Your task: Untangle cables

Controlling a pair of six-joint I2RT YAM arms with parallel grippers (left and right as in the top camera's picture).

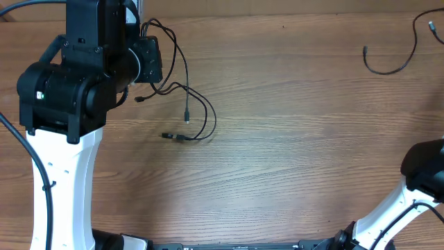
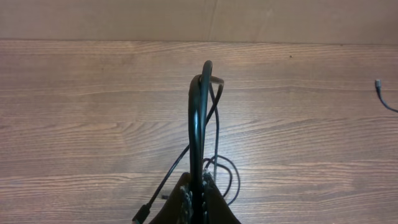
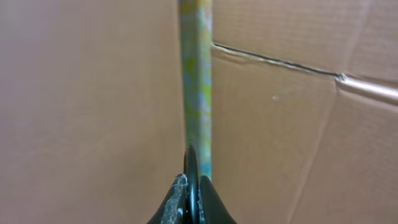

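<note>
The left end effector is clamped on a loop of the cables, which arches up from between its tips. The other strands hang in the air above the table. The right end effector is pressed together on a thin black cable, facing cardboard, well apart from the other cables.

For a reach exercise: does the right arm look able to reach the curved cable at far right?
Probably yes: the curved cable lies uncovered on bare table, on its side; the right gripper is shut.
</note>
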